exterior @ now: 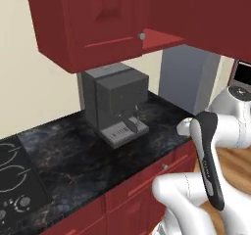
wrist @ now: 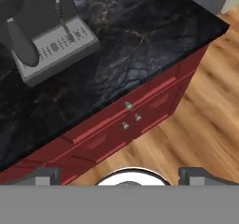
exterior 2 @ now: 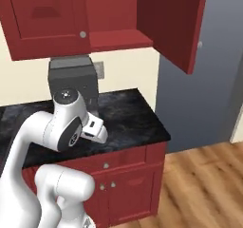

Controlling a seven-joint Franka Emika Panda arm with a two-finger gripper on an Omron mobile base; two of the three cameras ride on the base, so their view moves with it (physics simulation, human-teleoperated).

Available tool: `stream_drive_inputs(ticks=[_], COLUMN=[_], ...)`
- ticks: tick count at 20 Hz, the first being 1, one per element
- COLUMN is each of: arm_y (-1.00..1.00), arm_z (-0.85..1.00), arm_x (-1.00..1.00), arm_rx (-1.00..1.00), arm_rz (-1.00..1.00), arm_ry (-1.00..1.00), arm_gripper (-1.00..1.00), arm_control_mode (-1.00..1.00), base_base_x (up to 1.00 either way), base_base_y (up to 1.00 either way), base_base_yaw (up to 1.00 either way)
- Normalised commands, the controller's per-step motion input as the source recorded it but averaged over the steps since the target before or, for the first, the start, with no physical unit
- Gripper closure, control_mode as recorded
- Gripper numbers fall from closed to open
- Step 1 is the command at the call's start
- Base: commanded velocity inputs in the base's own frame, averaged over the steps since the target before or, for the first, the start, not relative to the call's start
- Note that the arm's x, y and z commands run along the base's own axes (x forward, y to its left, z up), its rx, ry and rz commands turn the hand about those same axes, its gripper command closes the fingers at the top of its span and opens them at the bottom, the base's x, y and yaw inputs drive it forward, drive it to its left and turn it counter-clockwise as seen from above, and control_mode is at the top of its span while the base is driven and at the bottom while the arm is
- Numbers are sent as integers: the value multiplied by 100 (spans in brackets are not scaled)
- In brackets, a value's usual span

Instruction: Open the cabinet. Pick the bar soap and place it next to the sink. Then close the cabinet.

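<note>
Red cabinet [exterior 2: 142,23] hangs above the table [wrist: 140,41], its right door swung open, shelf exposed. I cannot make out the bar soap on it. My hand [wrist: 121,178] is spread wide, empty. Judged light, rigid, slick: grip across the narrow sides.

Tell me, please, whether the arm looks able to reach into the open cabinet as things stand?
Probably yes: the cabinet door stands swung open, nothing blocks the shelf, and the gripper is open, though it points down at the counter.
</note>
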Motion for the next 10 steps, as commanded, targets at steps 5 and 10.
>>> stream_drive_inputs(ticks=[5, 10], arm_y=[0, 0], arm_z=[0, 0], arm_x=[0, 0], arm_rx=[0, 0], arm_rz=[0, 0], arm_ry=[0, 0], arm_gripper=[-100, -100], arm_control_mode=[100, 100], base_base_x=[12, 17], base_base_y=[-32, -69], base_base_yaw=[51, 40])
